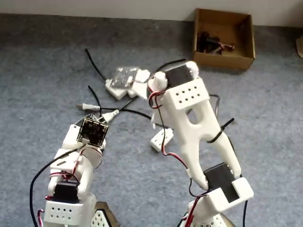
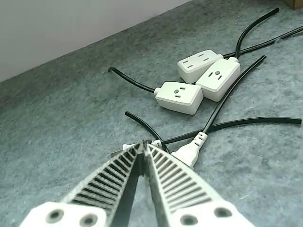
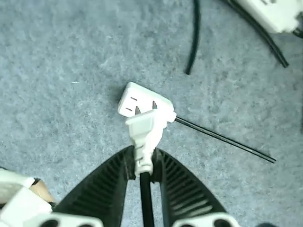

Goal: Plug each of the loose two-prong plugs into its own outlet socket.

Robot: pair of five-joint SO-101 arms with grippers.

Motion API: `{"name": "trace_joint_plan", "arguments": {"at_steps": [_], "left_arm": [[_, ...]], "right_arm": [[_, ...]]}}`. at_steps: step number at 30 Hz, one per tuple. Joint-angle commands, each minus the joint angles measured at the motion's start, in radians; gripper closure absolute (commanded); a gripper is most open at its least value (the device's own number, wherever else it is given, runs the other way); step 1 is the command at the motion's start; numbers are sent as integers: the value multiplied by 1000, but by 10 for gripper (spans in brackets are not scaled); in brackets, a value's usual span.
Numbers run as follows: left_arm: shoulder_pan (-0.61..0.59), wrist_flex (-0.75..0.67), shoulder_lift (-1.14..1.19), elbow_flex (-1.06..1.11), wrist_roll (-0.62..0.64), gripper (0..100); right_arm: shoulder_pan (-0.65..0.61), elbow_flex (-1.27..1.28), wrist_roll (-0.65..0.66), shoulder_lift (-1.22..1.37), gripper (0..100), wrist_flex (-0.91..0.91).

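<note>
In the right wrist view my right gripper (image 3: 143, 152) is shut on a white two-prong plug (image 3: 145, 130). Its prongs are in the air above a single white outlet socket (image 3: 136, 98) lying on the carpet, and both prongs still show. The same socket (image 1: 162, 139) lies under the right arm. My left gripper (image 2: 144, 142) is shut above the carpet, with the end of a small white plug (image 2: 119, 151) sticking out beside its tips. Another white plug (image 2: 188, 152) lies just beside it. Three white sockets (image 2: 180, 97) cluster farther off.
Black cords (image 2: 236, 124) cross the grey carpet between the plugs and the socket cluster (image 1: 125, 80). A cardboard box (image 1: 222, 54) holding small parts stands at the back right. A pale wall (image 2: 71, 28) runs behind the carpet.
</note>
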Motion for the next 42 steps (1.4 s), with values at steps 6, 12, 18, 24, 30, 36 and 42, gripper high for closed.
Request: {"name": "trace_joint_plan", "arguments": {"at_steps": [6,12,18,24,30,36,42], "left_arm": [[-10,0,-12,-33,-5,993],[-12,-2,-12,-35,-6,993],[-16,0,-12,-35,-8,993],[-61,-2,-12,-42,-6,993],[-133,2,-12,-44,12,993],[-214,3,-12,-65,86,993],[-263,43,-12,-68,87,993]], "right_arm": [[-31,48,157,-21,993,21],[-27,107,239,-19,993,21],[15,104,334,-13,993,18],[36,120,379,-4,993,16],[38,130,374,62,993,16],[38,130,382,81,993,16],[31,130,453,84,993,16]]}}
